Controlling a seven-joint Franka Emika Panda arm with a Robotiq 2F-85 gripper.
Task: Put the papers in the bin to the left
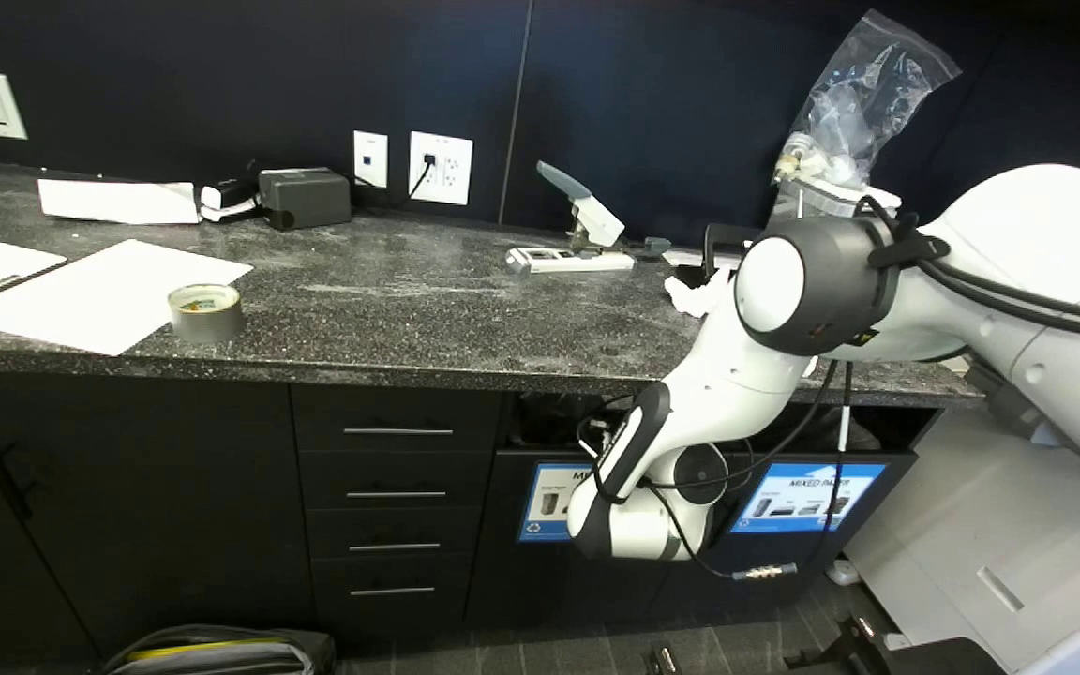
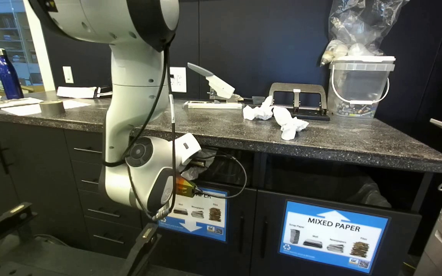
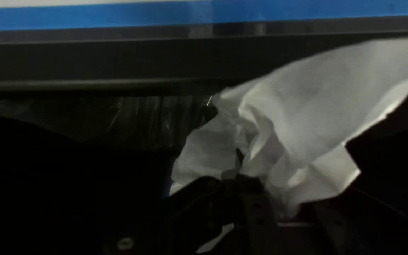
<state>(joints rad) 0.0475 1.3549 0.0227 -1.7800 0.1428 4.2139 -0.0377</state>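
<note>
Gripper (image 3: 236,174) pinches one scrap (image 3: 306,113) at the mouth of the left bin (image 2: 237,203), two more scraps (image 2: 290,124) lying on the counter (image 2: 359,142); let go too early, its wide loose flap could snag on the plastic liner (image 3: 154,120) and hang outside.

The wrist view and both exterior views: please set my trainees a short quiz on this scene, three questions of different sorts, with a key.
1. In the wrist view, what is the gripper closed on?
a) a roll of tape
b) crumpled white paper
c) a blue bottle

2. True or false: in an exterior view, the hole punch stands between the stapler and the lidded bucket.

3. Fill in: the unobstructed sign in an exterior view is headed "MIXED ____".

Key: 1. b; 2. true; 3. PAPER
</note>
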